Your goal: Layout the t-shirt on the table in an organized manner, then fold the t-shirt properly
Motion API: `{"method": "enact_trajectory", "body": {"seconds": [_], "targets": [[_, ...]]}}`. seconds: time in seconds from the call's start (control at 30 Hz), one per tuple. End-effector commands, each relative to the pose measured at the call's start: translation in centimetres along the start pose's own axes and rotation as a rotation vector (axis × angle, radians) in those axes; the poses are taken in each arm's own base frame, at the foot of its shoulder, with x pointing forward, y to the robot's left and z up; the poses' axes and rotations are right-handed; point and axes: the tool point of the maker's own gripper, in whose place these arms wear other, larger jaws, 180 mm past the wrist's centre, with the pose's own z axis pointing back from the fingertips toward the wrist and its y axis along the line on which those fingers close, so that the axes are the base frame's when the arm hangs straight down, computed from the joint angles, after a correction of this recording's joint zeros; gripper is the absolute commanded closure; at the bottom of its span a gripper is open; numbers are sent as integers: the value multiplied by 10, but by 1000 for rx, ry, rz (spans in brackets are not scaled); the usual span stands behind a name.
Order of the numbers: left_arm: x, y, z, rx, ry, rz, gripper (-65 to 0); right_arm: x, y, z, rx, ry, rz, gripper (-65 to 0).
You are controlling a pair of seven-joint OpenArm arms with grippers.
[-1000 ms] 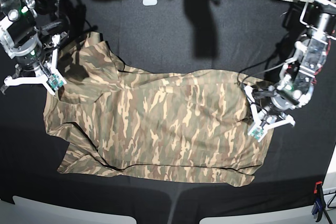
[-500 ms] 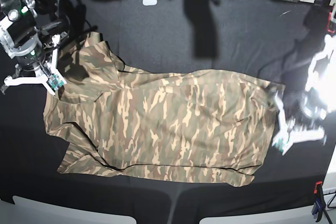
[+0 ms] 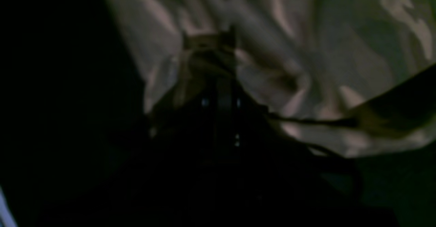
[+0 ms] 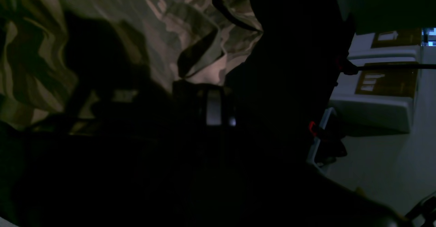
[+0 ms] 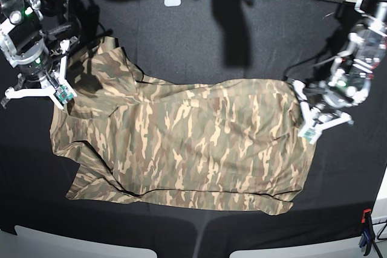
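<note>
left gripper (image 5: 309,126) pinched t-shirt (image 5: 181,143) hem | right gripper (image 5: 62,96) clamped shirt's opposite end | shirt partly lifted off table (image 5: 181,34)

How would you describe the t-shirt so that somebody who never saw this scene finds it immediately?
Look at the black table that fills the base view. Spread across its middle, between the two white grippers, lies the t-shirt. It is the only camouflage-patterned thing there, tan, olive and cream against plain black cloth.
</note>
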Motion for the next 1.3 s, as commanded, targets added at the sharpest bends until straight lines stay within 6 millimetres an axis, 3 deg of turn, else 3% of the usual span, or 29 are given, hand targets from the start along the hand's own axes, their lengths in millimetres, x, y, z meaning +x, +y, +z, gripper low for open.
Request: {"method": "enact_trajectory", "body": {"seconds": [0.0, 0.17, 0.47, 0.63, 0.77, 0.87, 1.0, 1.1, 1.2, 1.27], "targets": [[10, 10, 2, 19, -23, -5, 0, 6, -11, 3, -37, -21, 15, 0], [-22, 10, 3, 17, 109, -11, 0, 6, -11, 3, -38, -21, 15, 0], [-107, 5, 24, 4, 356, -38, 0, 6, -11, 3, -38, -21, 15, 0], [-129, -10, 42, -28, 394, -77, 0, 6, -11, 3, -38, -22, 16, 0], [-118, -25, 61, -59, 355, -137, 0, 6, -11, 3, -38, -22, 15, 0], [-92, -29, 70, -64, 263, -180, 0, 6, -11, 3, -38, -21, 15, 0], [-60, -20, 74, 7, 147, -279, 0, 6, -11, 3, -38, -21, 15, 0], [-48, -12, 74, 65, 95, -352, 0, 6, -11, 3, -38, -21, 15, 0], [-48, -3, 75, 113, 105, -406, -185, 6, -11, 3, -37, -21, 15, 0], [-56, 1, 78, 144, 139, -461, -174, 6, -11, 3, -38, -22, 15, 0]]}}
